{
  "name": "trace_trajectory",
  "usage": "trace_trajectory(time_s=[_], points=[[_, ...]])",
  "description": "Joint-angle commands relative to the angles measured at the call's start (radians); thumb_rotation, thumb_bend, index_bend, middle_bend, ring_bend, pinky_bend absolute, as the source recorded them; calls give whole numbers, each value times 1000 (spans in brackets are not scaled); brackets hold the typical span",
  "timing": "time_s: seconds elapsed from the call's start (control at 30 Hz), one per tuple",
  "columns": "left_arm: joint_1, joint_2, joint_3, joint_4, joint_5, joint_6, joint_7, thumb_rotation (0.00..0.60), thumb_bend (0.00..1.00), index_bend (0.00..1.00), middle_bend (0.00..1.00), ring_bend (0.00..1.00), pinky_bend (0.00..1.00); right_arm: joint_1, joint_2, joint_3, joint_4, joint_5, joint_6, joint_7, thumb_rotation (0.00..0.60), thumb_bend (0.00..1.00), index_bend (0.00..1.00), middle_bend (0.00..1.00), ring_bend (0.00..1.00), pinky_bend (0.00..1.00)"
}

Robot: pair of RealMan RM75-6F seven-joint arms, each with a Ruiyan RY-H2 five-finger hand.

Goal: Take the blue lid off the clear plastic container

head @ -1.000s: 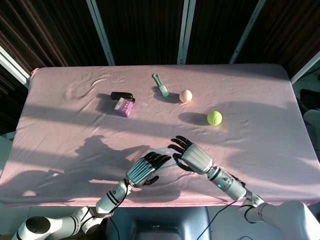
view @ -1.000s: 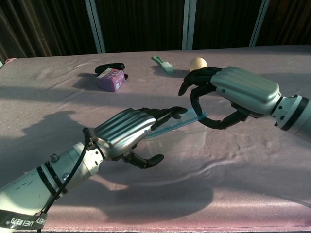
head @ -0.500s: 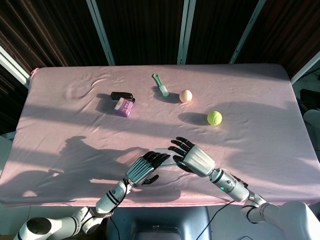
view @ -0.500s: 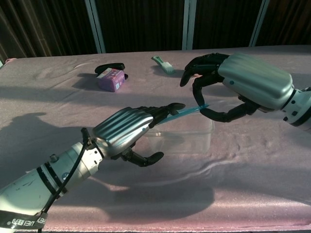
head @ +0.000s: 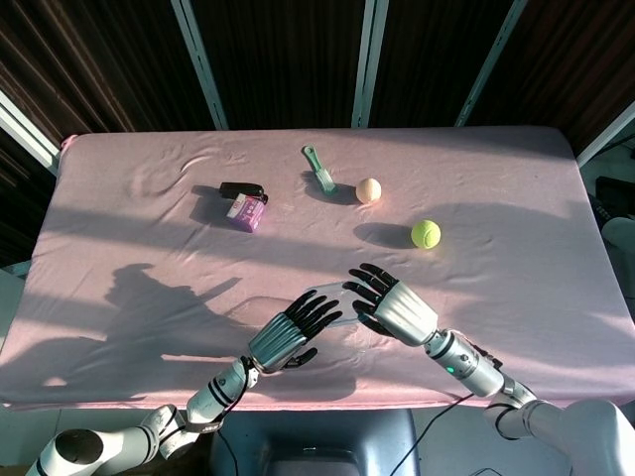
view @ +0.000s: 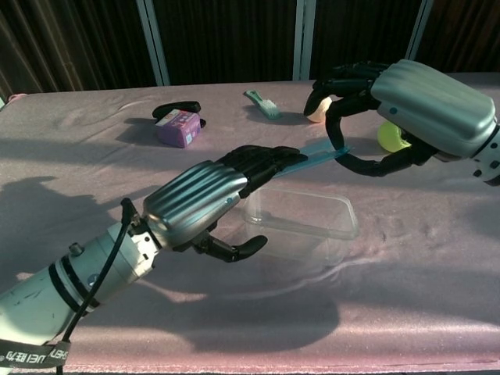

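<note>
lid vs hands: i've got the blue lid (view: pixel 319 152) up off the container (view: pixel 301 219), pinched at its right end by my right hand (view: pixel 394 109), thumb under and fingers (view: pixel 344 84) curled over the top. the left end of the lid is under the fingers of my left hand (view: pixel 205 199).
left hand: fingers stretched out flat, not gripping anything, just over the lid's top side as far as i can tell.
container: clear tub sits open on the pink tablecloth (head: pixel 139 288), just beside my left hand, below the lid. in the head view it's mostly hidden between the two hands.
what changed: half a second ago the lid was lower and nearer the tub's rim; now it's clear of it, and my right hand has gone up and to the right.
lid axis: long side runs left to right across the chest view, right end a touch higher, nearly flat.
other stuff: tennis ball (head: pixel 426 234), peach ball (head: pixel 368 189), green brush (head: pixel 318 170), purple box (head: pixel 245 211) well apart at the far side.
</note>
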Motion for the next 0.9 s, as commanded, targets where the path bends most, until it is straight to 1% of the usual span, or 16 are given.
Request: trace_trajectory(time_s=[0.03, 0.3, 0.47, 0.6, 0.7, 0.83, 0.87, 0.9], points=[[0, 4, 4, 5, 2, 2, 1, 600, 347, 0, 0, 0, 0, 0, 7, 1, -4, -1, 6, -5, 600, 661, 837, 415, 236, 328], [12, 31, 6, -9, -5, 11, 8, 600, 345, 0, 0, 0, 0, -12, 51, 2, -12, -2, 25, -35, 600, 662, 837, 415, 236, 336], [28, 80, 16, -51, 2, 34, 32, 600, 345, 0, 0, 0, 0, -40, 94, 1, 15, 18, 35, -42, 600, 661, 837, 415, 236, 336], [50, 112, 29, -77, -1, 41, 48, 600, 346, 0, 0, 0, 0, -67, 112, -2, 60, 42, 26, -32, 600, 661, 837, 415, 236, 337], [69, 125, 37, -85, -8, 40, 57, 600, 346, 0, 0, 0, 0, -84, 105, -7, 105, 62, 2, -21, 600, 661, 837, 415, 236, 337], [88, 138, 37, -93, -26, 36, 51, 600, 346, 0, 0, 0, 0, -94, 72, -21, 166, 70, -32, -13, 600, 661, 836, 414, 236, 339], [92, 142, 37, -96, -27, 36, 52, 600, 345, 0, 0, 0, 0, -96, 63, -23, 178, 74, -42, -13, 600, 661, 825, 414, 236, 339], [97, 147, 38, -99, -31, 35, 57, 600, 346, 0, 0, 0, 0, -100, 56, -27, 187, 81, -66, -17, 600, 659, 779, 413, 232, 336]])
